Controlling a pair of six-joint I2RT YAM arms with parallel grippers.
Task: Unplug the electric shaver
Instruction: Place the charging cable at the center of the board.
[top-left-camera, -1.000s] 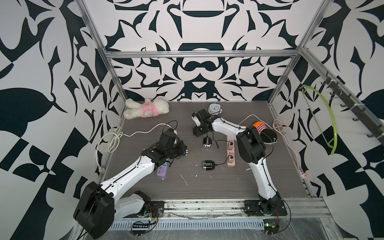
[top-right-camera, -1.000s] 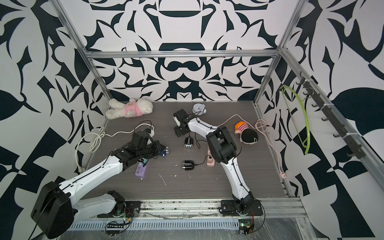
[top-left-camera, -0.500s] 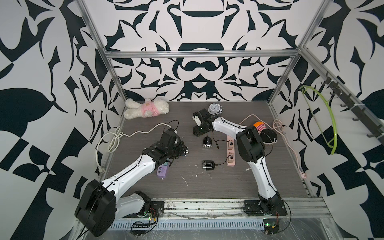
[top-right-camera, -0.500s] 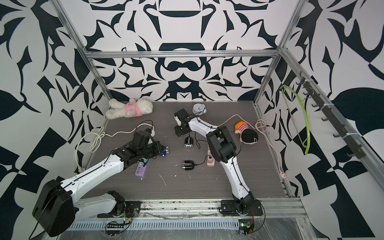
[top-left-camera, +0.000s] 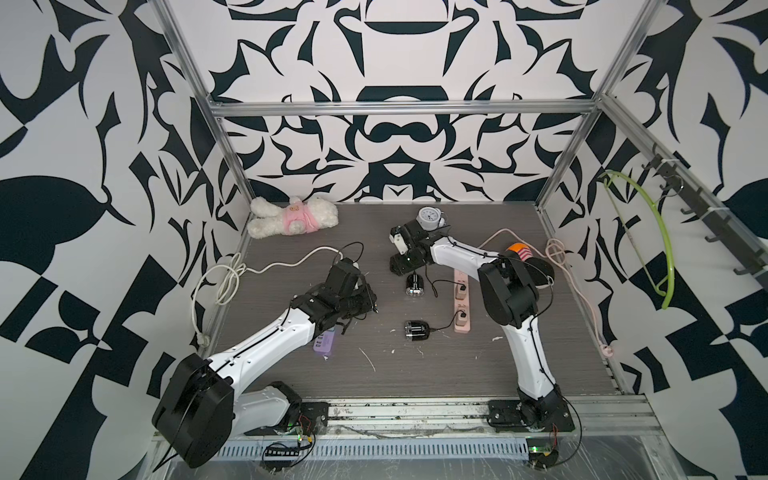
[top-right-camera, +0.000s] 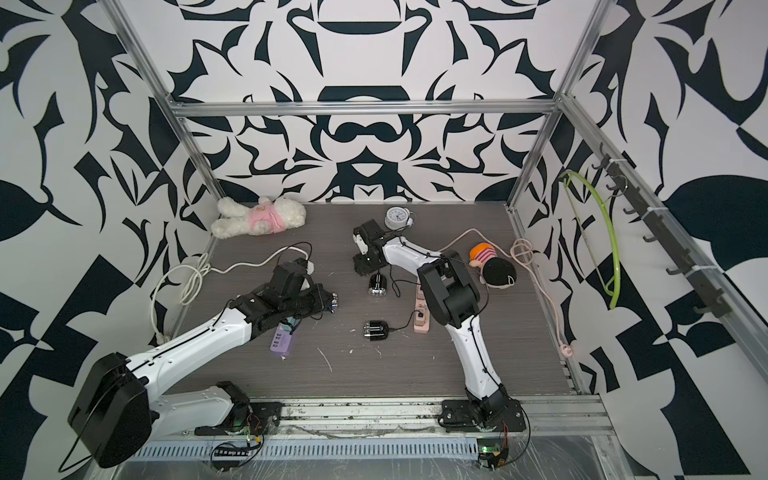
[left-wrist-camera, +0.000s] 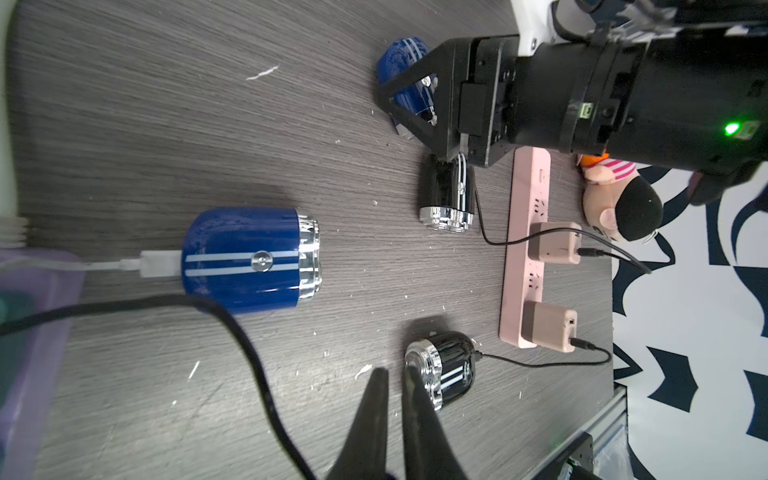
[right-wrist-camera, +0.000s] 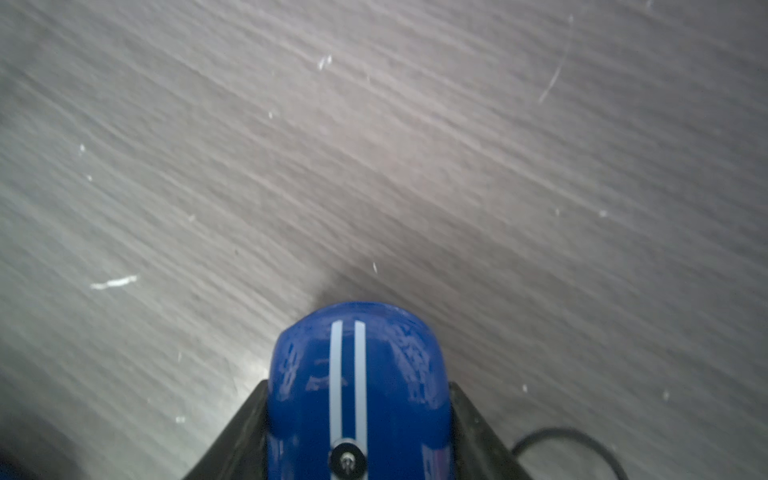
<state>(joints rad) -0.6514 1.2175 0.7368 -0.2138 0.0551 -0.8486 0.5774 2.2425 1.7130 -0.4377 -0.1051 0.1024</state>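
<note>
Toward the back of the counter (top-left-camera: 436, 365), the right arm (top-left-camera: 457, 253) bends down and the right jaws are clamped on the sides of a blue shaver (right-wrist-camera: 357, 395) with two pale stripes. Its rounded end pokes out past the fingers (right-wrist-camera: 469, 419); I cannot tell whether it rests on the wood or hangs just above it. Left of centre, a second blue shaver (left-wrist-camera: 249, 259) lies on its side with a white plug (left-wrist-camera: 158, 264) seated in its base, and the white lead runs to the purple power strip (top-left-camera: 324, 343) beside it. The left arm (top-left-camera: 266, 336) stretches over that strip. The left jaws hover near this shaver without touching it, their two fingers (left-wrist-camera: 370, 415) parted by only a narrow slit with nothing between them. A far black shaver (top-left-camera: 414, 286) lies just beside the right jaws and a near black shaver (top-left-camera: 417, 330) lies closer to the front. Each is wired by a thin black lead to an adapter on the pink power strip (top-left-camera: 461, 299). A white plush toy (top-left-camera: 291, 218) in a pink top lies in the back left corner, a small clock (top-left-camera: 428, 216) stands behind the right arm, and a dark-haired doll (top-right-camera: 494, 266) lies to the right of the pink strip.
</note>
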